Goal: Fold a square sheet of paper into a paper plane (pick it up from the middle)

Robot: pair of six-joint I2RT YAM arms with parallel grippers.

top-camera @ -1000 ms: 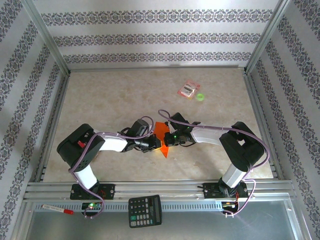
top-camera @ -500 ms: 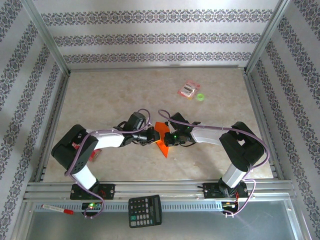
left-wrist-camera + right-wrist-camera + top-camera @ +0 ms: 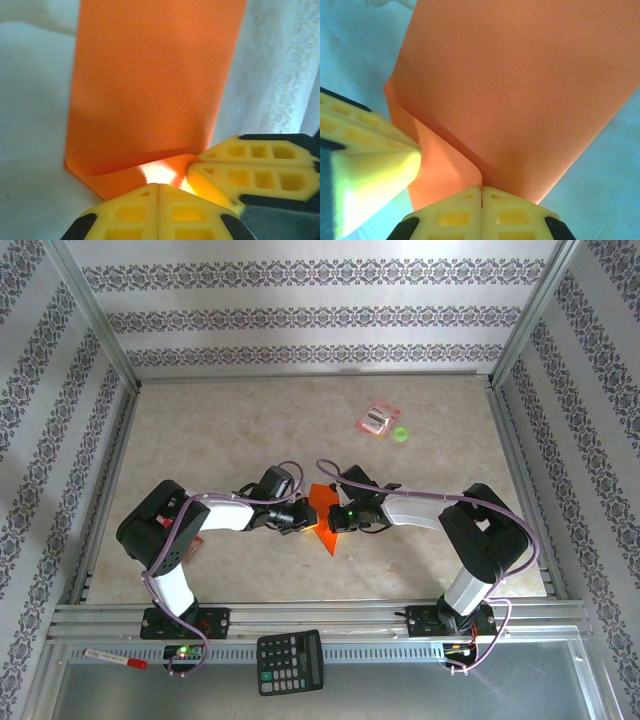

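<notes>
The orange sheet of paper (image 3: 320, 500) lies mid-table, folded in layers into a narrow pointed paper plane shape. My two grippers meet at it from either side. The right gripper (image 3: 334, 521) is shut, and a raised fold of the paper (image 3: 520, 75) runs straight into the seam of its jaws (image 3: 481, 188). The left gripper (image 3: 302, 519) is also shut, with its tips (image 3: 158, 185) pressed against the paper's near flap (image 3: 150, 75). I cannot tell if any paper is pinched there. The right fingers (image 3: 250, 165) touch the flap from the right. The left fingers (image 3: 370, 150) show at that view's left.
A small pink-red packet (image 3: 379, 419) and a green disc (image 3: 401, 434) lie at the back right. A black calculator (image 3: 290, 661) and a red-and-white pen (image 3: 115, 658) rest on the metal shelf in front of the arm bases. Aluminium rails (image 3: 320, 615) and patterned walls bound the table.
The left arm's elbow swung out and back, and its gripper shifted slightly away from the bases along the paper's left edge. The right arm and the paper stayed put.
</notes>
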